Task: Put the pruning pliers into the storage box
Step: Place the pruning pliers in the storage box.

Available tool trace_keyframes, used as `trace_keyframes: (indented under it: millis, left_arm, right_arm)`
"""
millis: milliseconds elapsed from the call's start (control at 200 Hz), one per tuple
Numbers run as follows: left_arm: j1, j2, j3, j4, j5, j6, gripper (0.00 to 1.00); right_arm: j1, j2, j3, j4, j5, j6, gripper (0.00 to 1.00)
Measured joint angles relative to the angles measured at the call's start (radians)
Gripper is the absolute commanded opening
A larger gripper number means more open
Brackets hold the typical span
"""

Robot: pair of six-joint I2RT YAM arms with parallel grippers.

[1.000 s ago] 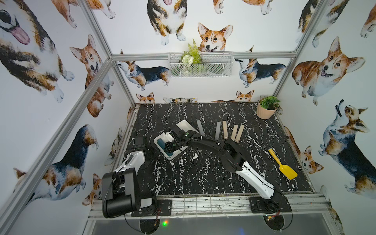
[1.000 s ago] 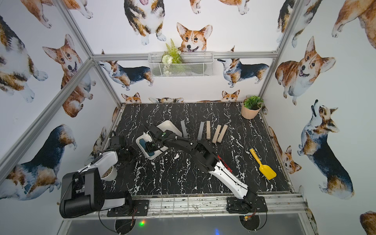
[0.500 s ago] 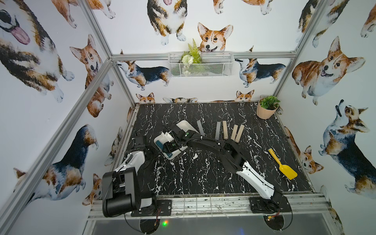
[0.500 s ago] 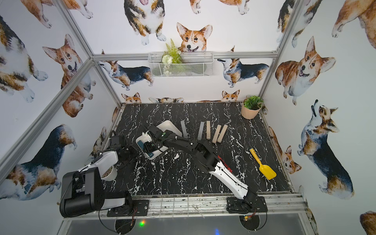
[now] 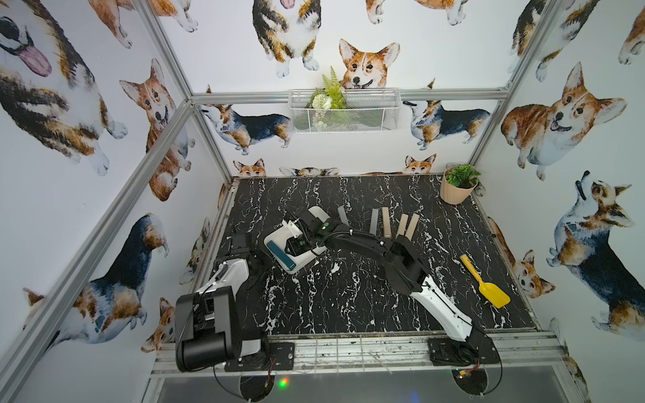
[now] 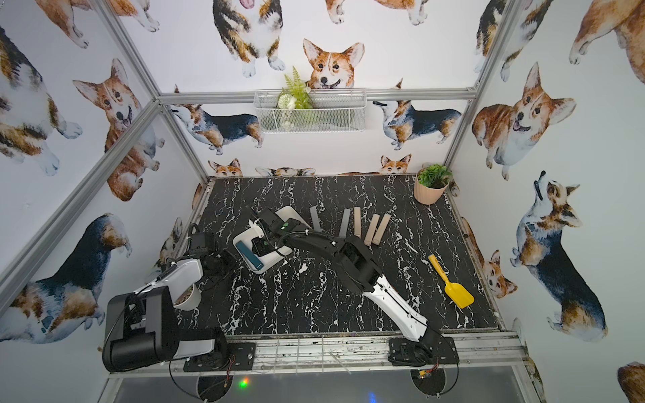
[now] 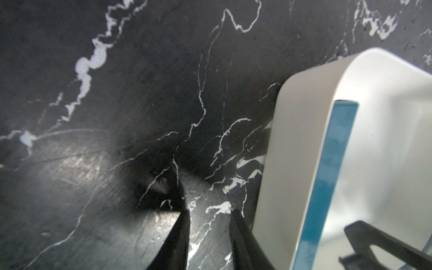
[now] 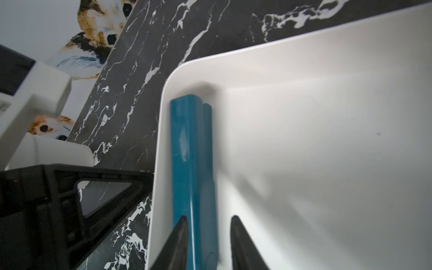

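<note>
The storage box (image 5: 304, 261) is a shallow white tray at the table's left middle. One teal pruning plier (image 5: 280, 254) lies flat in it along the near wall, also seen in the right wrist view as a teal bar (image 8: 191, 152). My right gripper (image 8: 209, 217) hangs low over that bar's end. Its jaws stand a little apart, with one finger above the bar and white tray floor showing beside the other. Two grey bars (image 5: 343, 216) (image 5: 374, 221) and three beige bars (image 5: 386, 223) lie on the table behind the arm. My left gripper (image 7: 209, 210) is slightly open over bare table, just outside the tray wall (image 7: 292, 152).
A yellow shovel (image 5: 483, 286) lies at the right side of the table. A potted plant (image 5: 457, 185) stands in the back right corner. A white wire basket (image 5: 343, 111) hangs on the back wall. A small white pot (image 6: 188, 298) sits beside the left arm's base.
The right gripper has shifted only slightly over the tray. The teal bar stays lying in the tray. The left arm has not moved.
</note>
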Motion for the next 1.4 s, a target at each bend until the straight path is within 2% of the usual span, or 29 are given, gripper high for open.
trace_keyframes:
  millis: [120, 335, 1041, 1291, 1402]
  left_arm:
    - [0.000, 0.000, 0.000, 0.000, 0.000, 0.000, 0.33]
    - [-0.001, 0.002, 0.000, 0.000, 0.000, 0.000, 0.33]
    - [-0.027, 0.041, 0.010, 0.048, 0.023, -0.034, 0.32]
    - [-0.036, 0.048, 0.010, 0.055, 0.027, -0.041, 0.32]
    - [-0.037, 0.043, 0.010, 0.056, 0.031, -0.041, 0.32]
  right_arm:
    - [-0.011, 0.013, 0.000, 0.002, 0.021, 0.019, 0.12]
    - [-0.009, 0.057, 0.025, 0.000, 0.016, 0.039, 0.11]
    - [0.015, 0.097, 0.084, 0.010, -0.063, 0.049, 0.13]
    - [0.008, 0.079, 0.057, 0.008, -0.063, 0.047, 0.18]
    - [-0.008, 0.043, 0.009, 0.008, -0.059, 0.043, 0.28]
